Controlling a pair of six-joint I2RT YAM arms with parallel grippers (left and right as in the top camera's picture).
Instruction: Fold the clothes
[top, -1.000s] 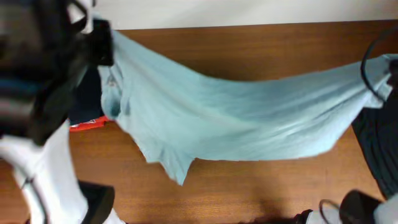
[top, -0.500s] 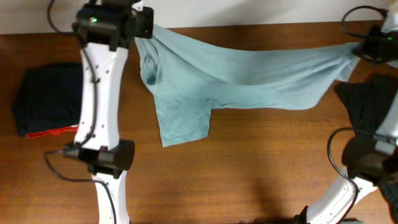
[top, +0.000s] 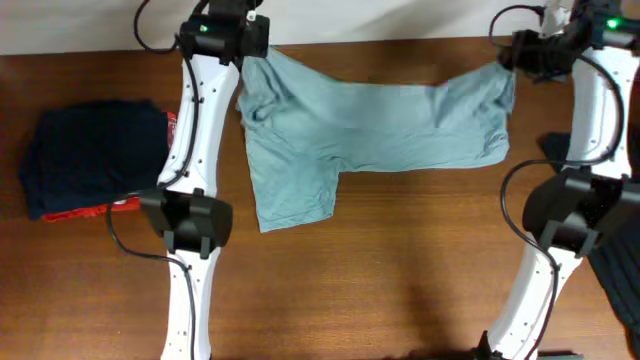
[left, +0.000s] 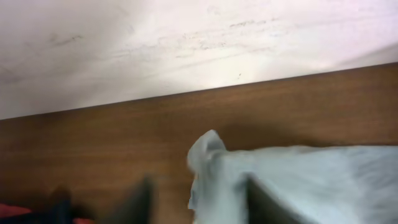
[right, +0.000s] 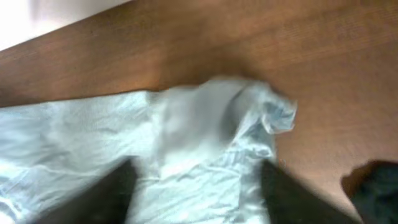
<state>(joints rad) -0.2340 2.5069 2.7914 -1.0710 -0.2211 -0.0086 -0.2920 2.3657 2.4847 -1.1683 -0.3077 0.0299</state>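
Left gripper: your jaws stand wide apart, one blurred dark finger on either side of a peaked corner of the pale grey-blue short-sleeved cotton T-shirt. Nothing is pinched.

Right gripper: same story. Jaws are wide and a bunched shirt corner lies loose between the fingers.

The shirt lies on the brown wooden table, on its far side, spread between your two grippers. Its long axis runs left-right, parallel to the far table edge. One squarish lobe sticks out toward the near side at the left end. The right end is shorter, with a wavy edge. Wrinkles are heaviest at far left. Can't tell which way the collar points.

Both your arms reach from the near side straight out to the far edge. The white links are roughly parallel, the dark elbow joints sit about mid-table, and the wrists are at the far edge. The left arm runs just left of the shirt, the right arm just right of it.

Left of the left arm is a folded navy stack with a red layer showing, clear of the shirt. At the right edge is a dark navy-black loose garment, partly behind the right arm and also clear of the shirt.
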